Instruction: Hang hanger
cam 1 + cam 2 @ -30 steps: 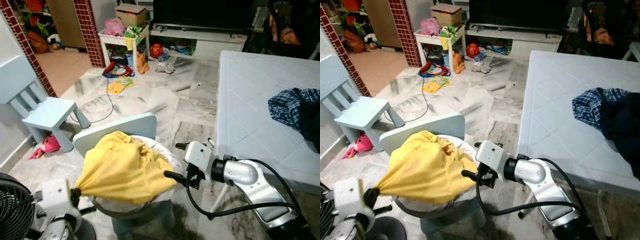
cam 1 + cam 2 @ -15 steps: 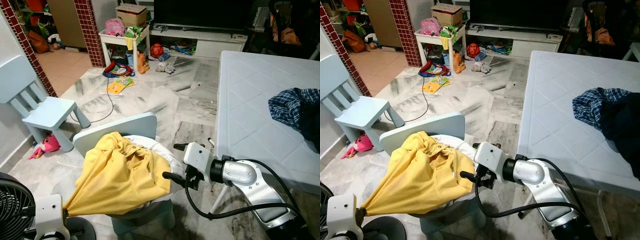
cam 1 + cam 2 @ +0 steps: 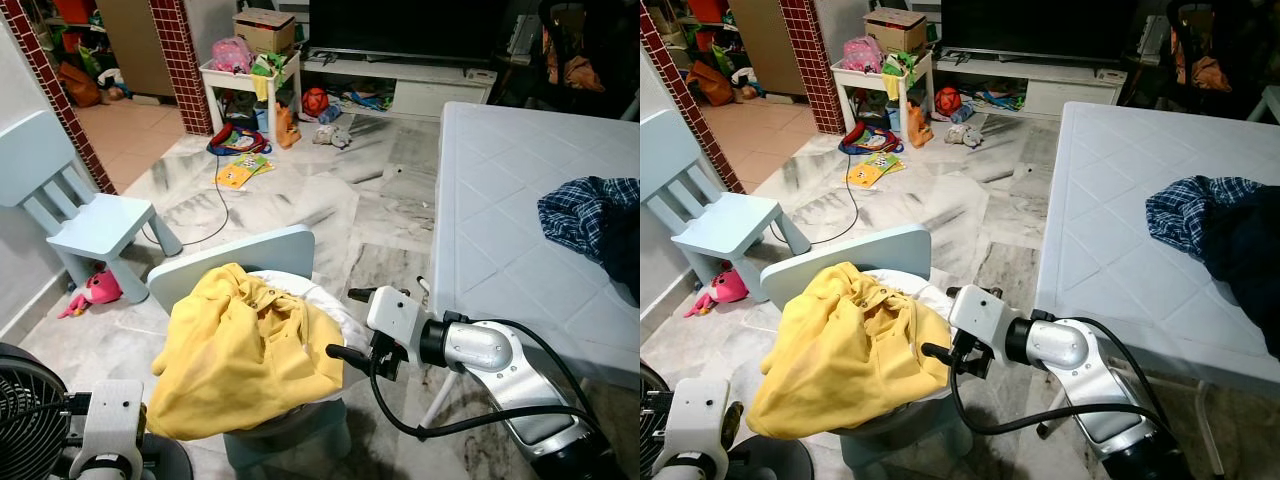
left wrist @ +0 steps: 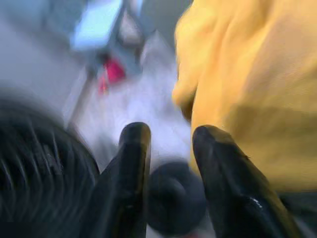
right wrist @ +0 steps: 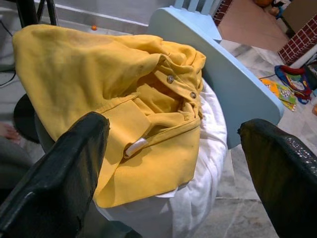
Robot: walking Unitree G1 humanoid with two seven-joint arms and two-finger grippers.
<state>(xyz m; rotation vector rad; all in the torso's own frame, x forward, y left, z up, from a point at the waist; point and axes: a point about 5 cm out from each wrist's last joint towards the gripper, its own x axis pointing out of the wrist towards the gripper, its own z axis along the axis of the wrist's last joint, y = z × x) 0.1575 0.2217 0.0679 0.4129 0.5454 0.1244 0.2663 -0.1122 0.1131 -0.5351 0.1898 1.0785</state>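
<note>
Yellow shirt point(image 3: 245, 350) crumpled, buttoned collar up, draped over white laundry point(image 5: 208, 163).

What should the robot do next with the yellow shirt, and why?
Probably ease the right pincer forward onto the yellow shirt near its collar. Its fingers are open and aimed there, and the shirt lies loose on the white pile.

No legible text, labels, brands or numbers anywhere. The cardboard box point(image 3: 261, 29) on the white toy shelf and the booklets on the floor point(image 3: 238, 172) carried print, but too small and blurred to read. The white tag on the yellow shirt point(image 5: 136, 147) looked blank.
</note>
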